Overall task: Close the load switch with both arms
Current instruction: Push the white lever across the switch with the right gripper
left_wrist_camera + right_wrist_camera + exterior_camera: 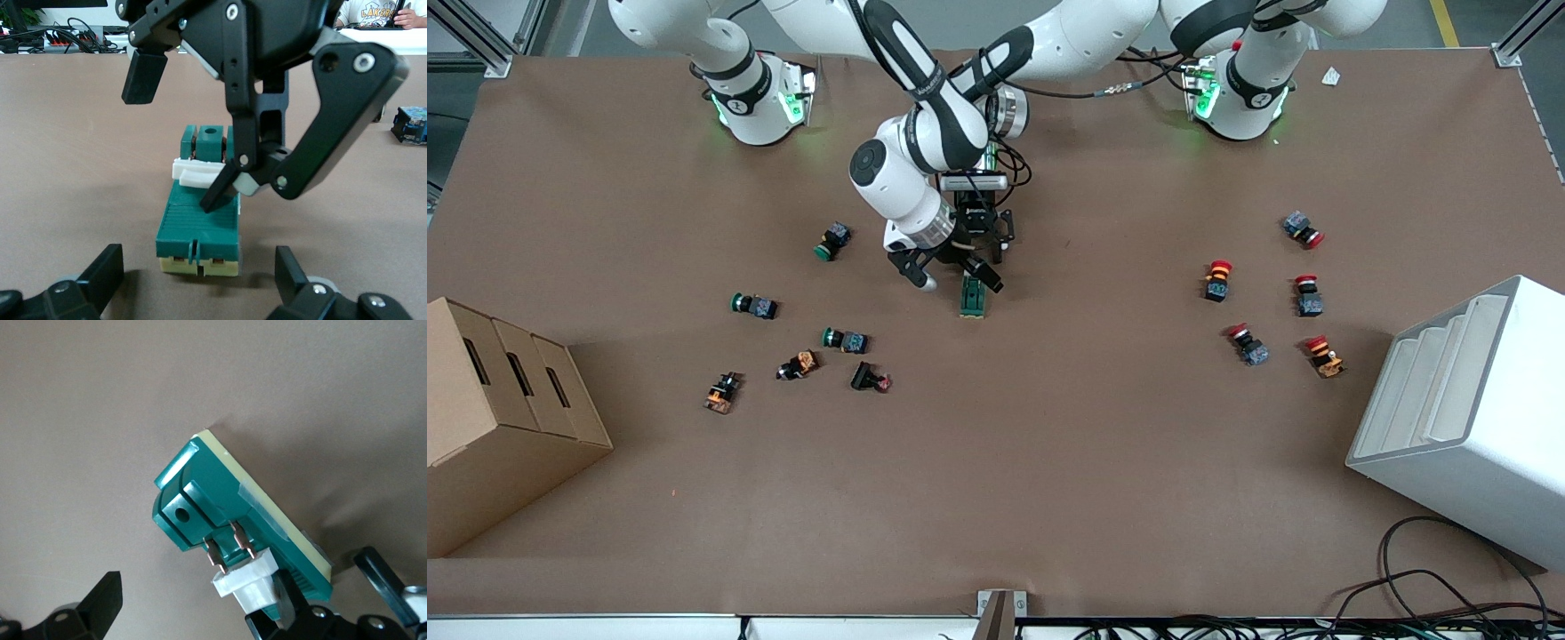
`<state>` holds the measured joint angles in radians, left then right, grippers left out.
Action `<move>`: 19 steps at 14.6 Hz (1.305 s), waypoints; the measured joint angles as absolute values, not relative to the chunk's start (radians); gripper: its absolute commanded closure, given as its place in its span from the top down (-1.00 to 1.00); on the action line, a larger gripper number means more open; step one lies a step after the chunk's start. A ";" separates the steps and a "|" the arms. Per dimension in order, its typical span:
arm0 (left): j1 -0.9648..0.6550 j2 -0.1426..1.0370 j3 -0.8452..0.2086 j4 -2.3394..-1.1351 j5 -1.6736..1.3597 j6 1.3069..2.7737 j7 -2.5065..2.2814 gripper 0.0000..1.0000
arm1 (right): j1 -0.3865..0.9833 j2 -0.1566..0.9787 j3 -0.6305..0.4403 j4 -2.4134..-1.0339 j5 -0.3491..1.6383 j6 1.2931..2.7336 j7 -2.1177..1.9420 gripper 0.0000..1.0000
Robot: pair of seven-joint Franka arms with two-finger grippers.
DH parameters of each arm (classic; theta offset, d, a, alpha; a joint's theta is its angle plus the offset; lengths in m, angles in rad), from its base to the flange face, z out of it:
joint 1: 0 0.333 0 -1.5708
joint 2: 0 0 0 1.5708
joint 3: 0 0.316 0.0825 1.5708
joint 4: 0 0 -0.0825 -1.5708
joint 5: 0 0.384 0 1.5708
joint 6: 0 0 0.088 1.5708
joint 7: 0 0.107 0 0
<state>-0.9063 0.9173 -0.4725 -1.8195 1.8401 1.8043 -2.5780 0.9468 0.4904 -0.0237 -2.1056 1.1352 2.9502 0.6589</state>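
Nearest the front camera you have a cardboard box (489, 418) at the right arm's end of the table (996, 498) and a white rack (1467, 418) at the left arm's end. Farther back, small push buttons are scattered: a green-capped one (845, 339) toward the right arm's end, a red-capped one (1217, 279) toward the left arm's.

The load switch (972, 299) lies flat mid-table, farther from the front camera than most buttons. It's a dark-green block with a ribbed top, a cream base layer showing along its edge, a white lever tab (195, 172) at one end, and two copper prongs beside the tab in the right wrist view.

The right gripper (177, 147) is down over the switch with its pincer wide. One fingertip (217, 193) touches the lever tab; the other hangs in the air, off the switch.

The left gripper (198, 273) sits low at the switch's cream end, the end away from the tab. Its pincer is wide too, with fingers on either side of the block, apart from it, gripping nothing.
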 measured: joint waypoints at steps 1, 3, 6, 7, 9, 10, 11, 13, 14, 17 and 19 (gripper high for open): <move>-0.906 0.917 -0.473 -1.819 1.840 1.804 -2.578 1.00 | 0.947 0.490 -0.024 -2.104 1.136 2.949 0.659 1.00; -0.906 0.917 -0.473 -1.819 1.840 1.804 -2.578 1.00 | 0.946 0.490 -0.026 -2.101 1.138 2.943 0.659 1.00; -0.906 0.917 -0.473 -1.819 1.840 1.804 -2.578 1.00 | 0.939 0.490 -0.028 -2.094 1.139 2.928 0.659 1.00; -0.906 0.917 -0.473 -1.819 1.840 1.804 -2.578 1.00 | 0.936 0.490 -0.029 -2.089 1.139 2.928 0.660 1.00; -0.906 0.917 -0.473 -1.819 1.840 1.804 -2.578 1.00 | 0.927 0.491 -0.035 -2.056 1.140 2.932 0.661 1.00; -0.906 0.917 -0.473 -1.819 1.840 1.804 -2.578 1.00 | 0.918 0.491 -0.038 -2.041 1.140 2.928 0.661 1.00; -0.906 0.918 -0.473 -1.819 1.840 1.804 -2.578 1.00 | 0.908 0.492 -0.039 -2.031 1.140 2.921 0.660 1.00; -0.906 0.918 -0.473 -1.819 1.840 1.804 -2.578 1.00 | 0.894 0.496 -0.041 -2.021 1.140 2.909 0.660 1.00; -0.906 0.918 -0.473 -1.819 1.840 1.804 -2.578 1.00 | 0.890 0.498 -0.041 -2.016 1.140 2.904 0.660 1.00; -0.906 0.918 -0.473 -1.819 1.840 1.804 -2.578 1.00 | 0.880 0.503 -0.042 -2.002 1.140 2.894 0.659 1.00; -0.906 0.918 -0.473 -1.819 1.840 1.803 -2.578 1.00 | 0.872 0.503 -0.044 -1.994 1.139 2.884 0.658 1.00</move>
<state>-0.9065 0.9179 -0.4725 -1.8195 1.8402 1.8033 -2.5779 0.8722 0.5030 -0.0436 -1.9938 1.1394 2.8841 0.6580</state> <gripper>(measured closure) 0.000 0.000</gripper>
